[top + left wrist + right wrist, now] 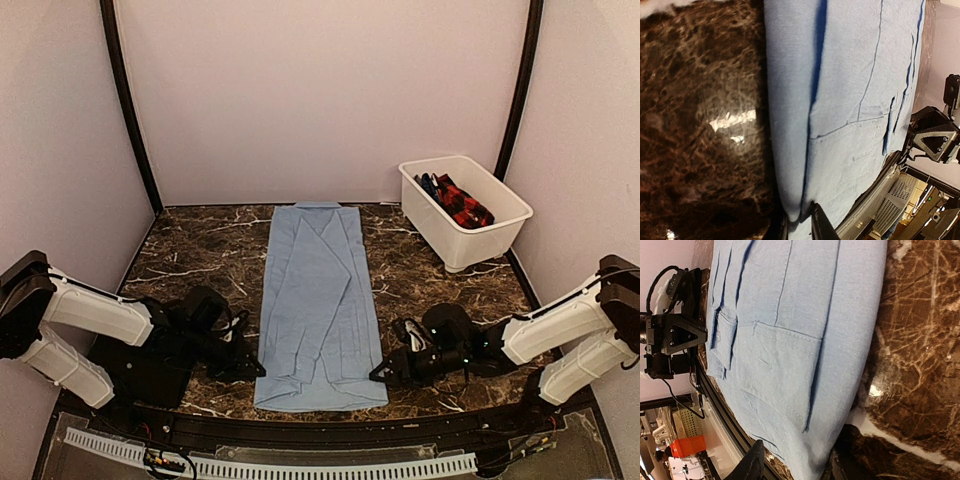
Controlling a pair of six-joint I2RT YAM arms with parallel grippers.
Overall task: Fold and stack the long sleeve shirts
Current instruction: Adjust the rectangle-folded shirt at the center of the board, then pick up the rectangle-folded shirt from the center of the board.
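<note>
The light-blue shirt [320, 300] lies folded into a long narrow strip down the middle of the marble table. My left gripper [255, 368] is at the strip's near left edge. In the left wrist view its jaws [799, 227] stand narrow, with the shirt's [850, 100] folded edge pinched between them. My right gripper [380, 372] is at the near right edge. In the right wrist view its jaws [794, 467] stand wide apart, astride the shirt's [790, 330] edge. The sleeve cuffs face up. A red-black checked shirt [462, 203] and a dark blue one [428, 183] lie in the bin.
A white plastic bin [480, 235] stands at the back right of the table. The table's near edge has a black rail [330, 432] just in front of the shirt's hem. Walls close in the left, right and back sides.
</note>
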